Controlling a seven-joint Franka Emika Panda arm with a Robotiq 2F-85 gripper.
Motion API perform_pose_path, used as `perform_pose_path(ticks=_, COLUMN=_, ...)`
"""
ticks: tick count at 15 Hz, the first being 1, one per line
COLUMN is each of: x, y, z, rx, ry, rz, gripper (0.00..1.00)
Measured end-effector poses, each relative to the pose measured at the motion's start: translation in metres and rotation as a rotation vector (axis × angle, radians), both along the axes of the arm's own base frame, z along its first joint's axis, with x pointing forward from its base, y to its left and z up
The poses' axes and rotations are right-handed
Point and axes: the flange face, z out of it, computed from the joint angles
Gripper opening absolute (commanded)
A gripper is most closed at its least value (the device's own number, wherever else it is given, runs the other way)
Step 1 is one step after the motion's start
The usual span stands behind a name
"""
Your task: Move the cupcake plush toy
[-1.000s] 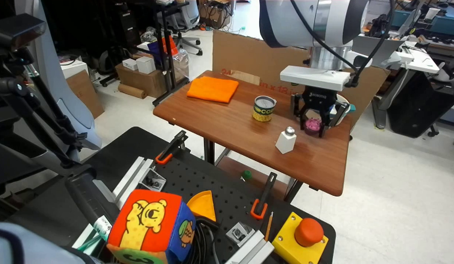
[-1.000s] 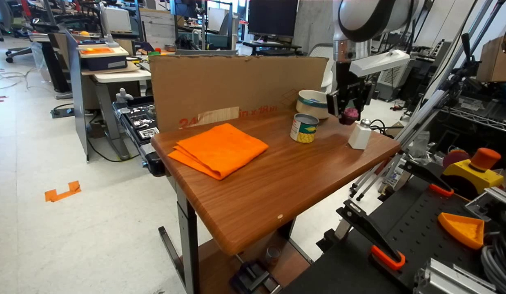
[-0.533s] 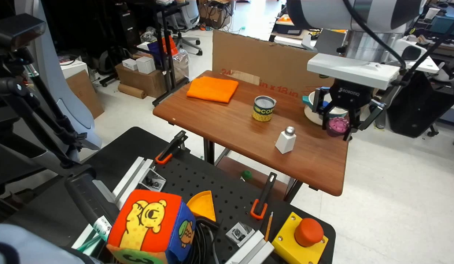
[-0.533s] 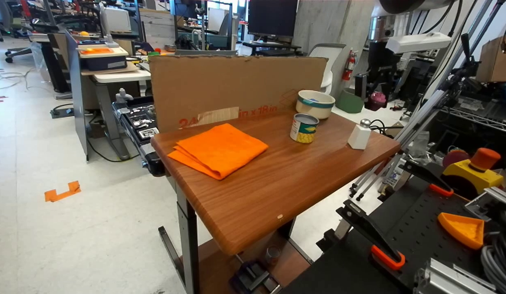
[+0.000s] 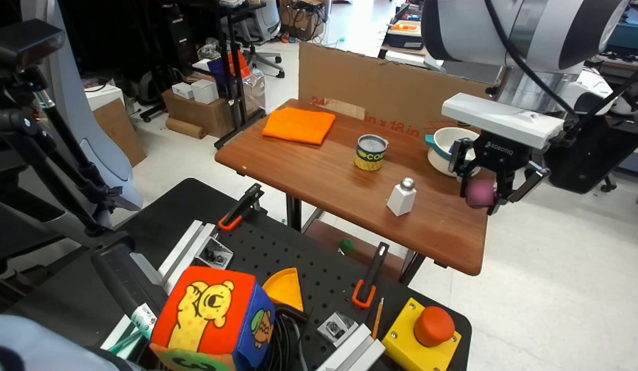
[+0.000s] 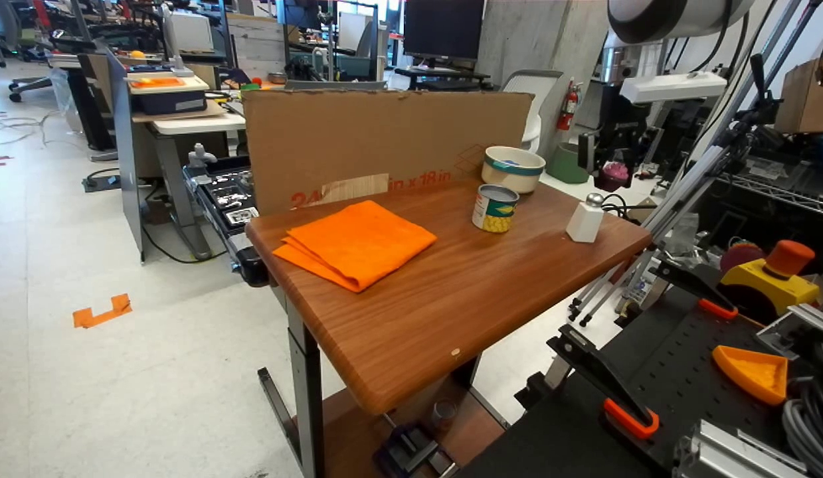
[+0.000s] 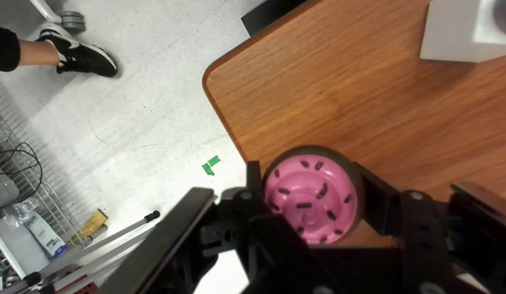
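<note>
The cupcake plush toy [image 5: 480, 191] is a small rounded thing with a pink, dark-flecked top and a dark base. It also shows in an exterior view [image 6: 614, 171] and from above in the wrist view [image 7: 312, 200]. My gripper [image 5: 481, 198] is shut on it, with one finger on each side, as the wrist view [image 7: 312, 190] shows. The toy is held up in the air near the end of the brown table [image 5: 319, 170]. In the wrist view it stands before the table's side edge. The gripper hides part of the toy.
A white bowl with a teal rim [image 6: 511, 179] stands beside the gripper at the table's back. A small white bottle [image 5: 401, 200], a green-and-yellow cup [image 5: 371, 154] and a folded orange cloth [image 5: 299, 125] are on the table. A cardboard sheet [image 6: 384, 133] stands along the back.
My gripper has carried the toy away from the bowl, rightward in both exterior views, towards the table's end. In the last half second it has come down slightly. The other things have not moved.
</note>
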Motion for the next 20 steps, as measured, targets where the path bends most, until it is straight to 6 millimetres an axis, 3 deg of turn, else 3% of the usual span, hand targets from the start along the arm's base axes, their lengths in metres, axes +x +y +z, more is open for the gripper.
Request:
perform_pose_path(ticks=6, x=-0.005, y=-0.012, z=-0.055, rx=-0.086, ry=0.188, rz=-0.096, gripper=0.28)
perform_pose_path(ticks=9, x=-0.003, y=-0.01, z=-0.061, rx=-0.093, ry=0.238, rz=-0.093, gripper=0.28)
perform_pose_path(ticks=11, x=0.0, y=-0.008, z=-0.063, rx=-0.098, ry=0.255, rz=-0.089, gripper=0.79)
perform_pose_path(ticks=13, x=0.0, y=-0.008, z=-0.063, rx=-0.101, ry=0.268, rz=-0.086, gripper=0.83)
perform_pose_path(ticks=16, x=0.001, y=-0.008, z=-0.062, rx=-0.112, ry=0.271, rz=-0.072, gripper=0.99)
perform_pose_path(ticks=20, x=0.001, y=-0.003, z=-0.044, rx=-0.103, ry=0.24, rz=-0.028, gripper=1.0)
